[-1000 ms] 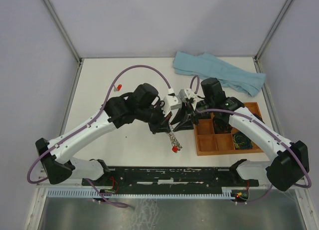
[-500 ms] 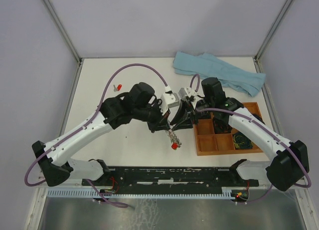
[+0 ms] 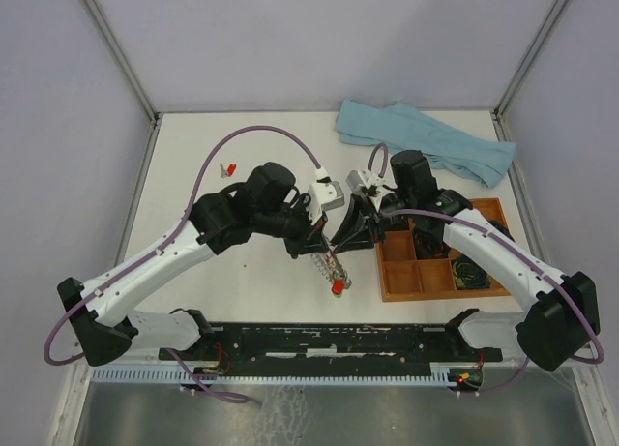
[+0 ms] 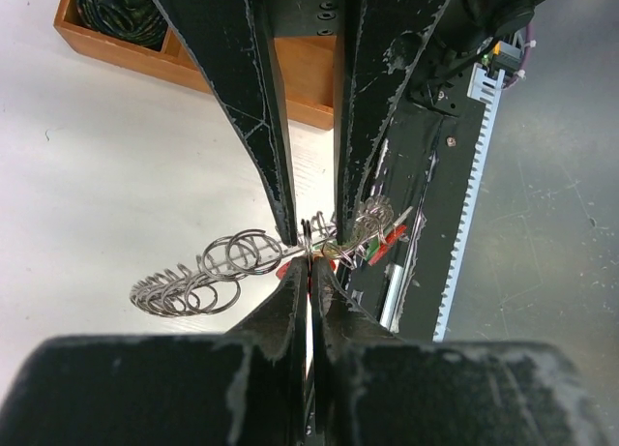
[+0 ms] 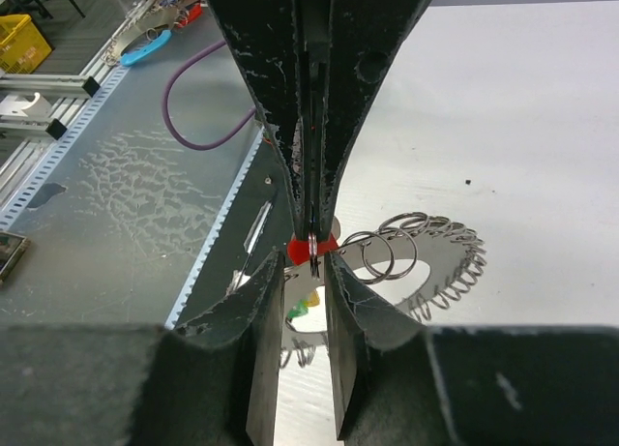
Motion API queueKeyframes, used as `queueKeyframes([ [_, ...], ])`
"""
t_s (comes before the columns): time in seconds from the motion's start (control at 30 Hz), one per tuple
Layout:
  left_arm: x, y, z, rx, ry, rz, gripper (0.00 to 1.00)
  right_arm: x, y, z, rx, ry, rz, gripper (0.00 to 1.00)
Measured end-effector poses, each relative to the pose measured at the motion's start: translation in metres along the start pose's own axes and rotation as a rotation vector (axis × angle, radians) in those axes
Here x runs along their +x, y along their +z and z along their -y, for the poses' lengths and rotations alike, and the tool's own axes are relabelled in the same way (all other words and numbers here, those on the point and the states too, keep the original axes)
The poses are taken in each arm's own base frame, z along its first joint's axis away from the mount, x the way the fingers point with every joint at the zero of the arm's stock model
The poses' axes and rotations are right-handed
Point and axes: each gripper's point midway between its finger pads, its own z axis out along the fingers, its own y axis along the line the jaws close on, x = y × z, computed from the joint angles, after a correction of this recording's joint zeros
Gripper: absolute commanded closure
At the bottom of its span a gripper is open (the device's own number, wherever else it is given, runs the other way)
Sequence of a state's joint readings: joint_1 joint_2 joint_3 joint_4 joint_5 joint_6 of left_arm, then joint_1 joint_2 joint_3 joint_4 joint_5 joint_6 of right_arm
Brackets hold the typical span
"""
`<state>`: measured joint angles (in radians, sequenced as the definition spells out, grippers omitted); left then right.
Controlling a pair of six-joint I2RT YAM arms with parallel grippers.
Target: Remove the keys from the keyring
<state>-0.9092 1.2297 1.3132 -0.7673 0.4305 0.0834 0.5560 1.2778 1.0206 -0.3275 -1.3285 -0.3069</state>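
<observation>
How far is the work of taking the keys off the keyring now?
Done: one small red key lies loose, far left of the ring. In hand: the left gripper pinches the keyring, and the right gripper is still closing around a thin metal bit at the same spot. Left: a red key, a green one and another red one hang on the ring.

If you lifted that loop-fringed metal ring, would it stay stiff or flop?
The keyring has small loops lying at uneven angles, so they'd probably swing loosely. Thin wire suggests it's light for its size; smooth metal may slip.
</observation>
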Motion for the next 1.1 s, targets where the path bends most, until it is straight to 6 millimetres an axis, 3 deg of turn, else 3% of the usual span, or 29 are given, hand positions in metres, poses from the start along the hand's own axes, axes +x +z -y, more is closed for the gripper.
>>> queueKeyframes([
  [0.17,-0.003,0.001,0.001,0.008,0.006,0.013,0.97,-0.001,0.002,0.0,-0.007,0.002,0.001,0.76],
  [0.37,-0.003,0.001,0.002,0.018,0.003,0.01,0.97,0.0,0.004,0.001,-0.01,0.013,0.001,0.99],
  [0.47,-0.002,0.001,0.002,0.017,0.001,0.011,0.96,0.0,0.004,0.001,-0.01,0.018,0.001,0.99],
  [0.63,-0.003,0.002,0.001,0.012,-0.004,0.031,0.69,0.001,0.004,0.0,-0.012,0.018,-0.002,0.99],
  [0.7,-0.007,0.0,0.002,0.006,0.001,0.075,0.63,0.003,0.004,-0.001,-0.016,0.024,-0.004,0.99],
  [0.9,-0.011,-0.027,0.012,-0.017,0.034,0.311,0.48,0.005,0.003,-0.006,-0.037,0.028,-0.004,0.99],
  [1.0,-0.003,-0.039,0.018,-0.026,0.055,0.45,0.49,0.006,0.003,-0.008,-0.044,0.025,-0.008,0.99],
  [1.1,0.011,-0.038,0.022,-0.008,0.041,0.568,0.54,0.007,0.002,-0.011,-0.052,0.019,-0.011,0.99],
])
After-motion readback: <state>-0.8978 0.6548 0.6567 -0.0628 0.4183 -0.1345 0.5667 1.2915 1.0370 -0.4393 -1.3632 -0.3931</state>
